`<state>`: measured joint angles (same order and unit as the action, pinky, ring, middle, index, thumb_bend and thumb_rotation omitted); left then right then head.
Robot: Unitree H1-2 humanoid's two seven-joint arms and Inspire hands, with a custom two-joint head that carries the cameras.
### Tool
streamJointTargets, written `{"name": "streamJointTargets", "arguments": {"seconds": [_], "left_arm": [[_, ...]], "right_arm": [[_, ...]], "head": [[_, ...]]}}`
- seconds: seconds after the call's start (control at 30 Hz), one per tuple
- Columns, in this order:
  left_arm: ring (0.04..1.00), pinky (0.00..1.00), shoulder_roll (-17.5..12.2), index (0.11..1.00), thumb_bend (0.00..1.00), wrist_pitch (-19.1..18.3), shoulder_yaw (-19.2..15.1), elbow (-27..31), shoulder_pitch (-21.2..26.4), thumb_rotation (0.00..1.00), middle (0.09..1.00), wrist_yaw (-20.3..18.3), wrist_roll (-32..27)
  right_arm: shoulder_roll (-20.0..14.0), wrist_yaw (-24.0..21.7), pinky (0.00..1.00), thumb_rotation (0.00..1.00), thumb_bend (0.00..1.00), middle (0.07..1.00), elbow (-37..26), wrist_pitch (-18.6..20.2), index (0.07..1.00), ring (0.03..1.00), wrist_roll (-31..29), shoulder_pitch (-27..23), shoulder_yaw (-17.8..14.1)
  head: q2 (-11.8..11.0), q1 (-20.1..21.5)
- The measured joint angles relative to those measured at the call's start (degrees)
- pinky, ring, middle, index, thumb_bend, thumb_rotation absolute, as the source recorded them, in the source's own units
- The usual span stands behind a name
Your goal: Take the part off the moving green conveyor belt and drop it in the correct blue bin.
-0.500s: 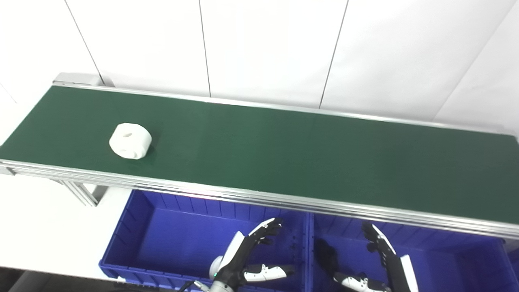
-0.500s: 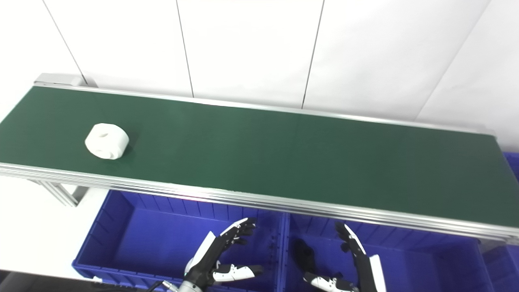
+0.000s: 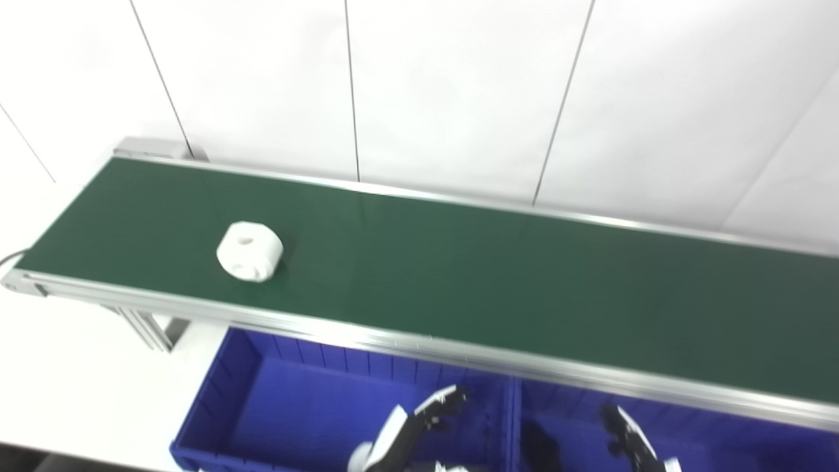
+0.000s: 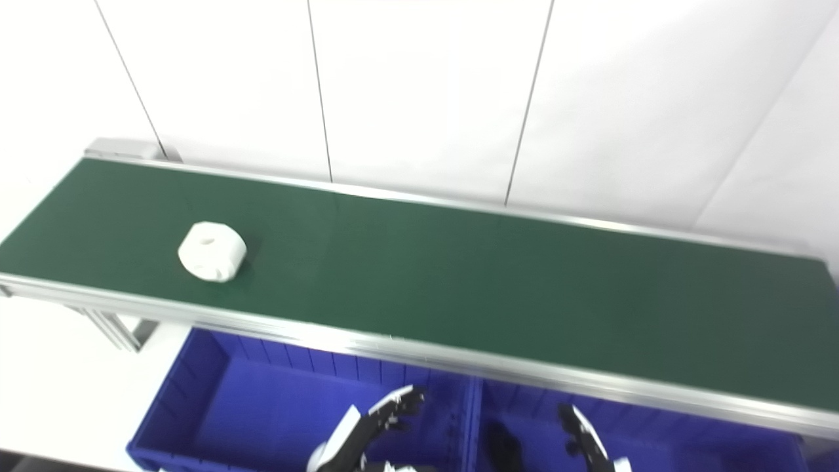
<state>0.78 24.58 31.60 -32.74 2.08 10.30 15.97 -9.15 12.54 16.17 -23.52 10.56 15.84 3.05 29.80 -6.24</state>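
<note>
Left hand (image 3: 409, 436): cut off by bottom edge; only fingertips and part of palm in view, wrist and arm out of frame.
Right hand (image 3: 626, 436): likewise cropped, upper fingers alone visible.
Dark shape (image 3: 539, 446) between the two hands: blurred, partly cut off, not identifiable.
Blue bins (image 3: 262, 400) below the hands: near walls beyond bottom edge.
Conveyor belt (image 3: 524, 288): far right end cropped in left eye view.
Whole scene softly blurred.

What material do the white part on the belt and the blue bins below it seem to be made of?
The white part looks like matte plastic, perhaps printed: uniform chalky white, no shine. The left blue bin and right blue bin look like moulded plastic: saturated colour and, on the left bin, ribbed walls with a slight sheen.
</note>
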Motion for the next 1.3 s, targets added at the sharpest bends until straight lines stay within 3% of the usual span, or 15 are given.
{"name": "streamJointTargets", "arguments": {"seconds": [0.13,0.23,0.4,0.53,0.63,0.8,0.93,1.03,1.2,1.3], "left_arm": [[0.82,0.72,-1.43,0.86,0.71,-0.01,2.42,1.18,0.1,0.45,0.859,2.32,-0.66],[0.814,0.71,-3.24,0.857,0.73,0.08,3.81,5.3,-0.26,0.47,0.849,3.43,-1.12],[0.805,0.71,-5.98,0.851,0.74,0.16,3.73,15.56,-1.72,0.51,0.848,5.08,-3.25],[0.826,0.73,-7.29,0.854,0.74,0.63,1.61,24.24,-2.21,0.56,0.855,4.88,-3.71],[0.827,0.74,-8.18,0.862,0.73,0.95,-1.99,29.61,-1.03,0.56,0.861,3.6,-4.43],[0.82,0.73,-10.44,0.864,0.68,-1.09,-9.01,36.32,2.13,0.5,0.862,-2.35,-4.44],[0.835,0.75,-13.48,0.875,0.69,-3.62,-13.5,36.31,6.33,0.51,0.869,-7.83,-3.19],[0.843,0.78,-15.16,0.873,0.68,-5.96,-15.13,35.31,9.3,0.43,0.874,-11.24,-3.27],[0.834,0.76,-16.7,0.866,0.7,-10.05,-17.99,27.0,17.71,0.38,0.87,-15.47,-3.07],[0.861,0.79,-16.85,0.884,0.72,-8.4,-18.06,18.61,22.73,0.43,0.892,-15.81,-0.62]], "right_arm": [[-0.46,1.57,0.87,0.08,0.81,0.851,1.24,-0.04,0.862,0.862,-0.53,-0.52,1.57],[-1.05,3.59,0.86,0.14,0.83,0.841,2.25,-0.05,0.854,0.855,-0.05,-0.99,3.38],[-2.34,5.02,0.86,0.13,0.84,0.836,3.14,-0.07,0.846,0.853,-0.61,-1.53,4.73],[-2.64,5.37,0.85,0.15,0.85,0.828,3.15,-0.08,0.839,0.849,-0.98,-1.6,4.8],[-2.66,5.73,0.84,0.15,0.85,0.825,3.15,-0.09,0.835,0.842,-0.92,-1.74,5.22],[-2.79,6.48,0.83,0.12,0.85,0.819,3.15,-0.12,0.832,0.833,-1.06,-2.25,5.84],[-2.92,7.98,0.83,0.16,0.85,0.824,3.18,-0.15,0.836,0.834,-0.41,-2.97,6.38],[-2.93,8.85,0.81,0.13,0.84,0.828,3.17,-0.17,0.834,0.824,-0.43,-3.15,6.92],[-3.1,11.69,0.8,0.09,0.82,0.822,3.16,-0.23,0.83,0.817,0.0,-3.65,8.9],[-3.11,13.5,0.8,0.1,0.81,0.825,3.14,-0.25,0.833,0.821,-0.02,-3.9,9.82]], "head": [[-0.7,0.7],[-0.71,2.98],[-0.18,4.74],[0.0,5.1],[0.08,5.28],[0.78,5.54],[1.57,6.41],[1.93,6.59],[2.54,7.21],[3.24,7.91]]}}
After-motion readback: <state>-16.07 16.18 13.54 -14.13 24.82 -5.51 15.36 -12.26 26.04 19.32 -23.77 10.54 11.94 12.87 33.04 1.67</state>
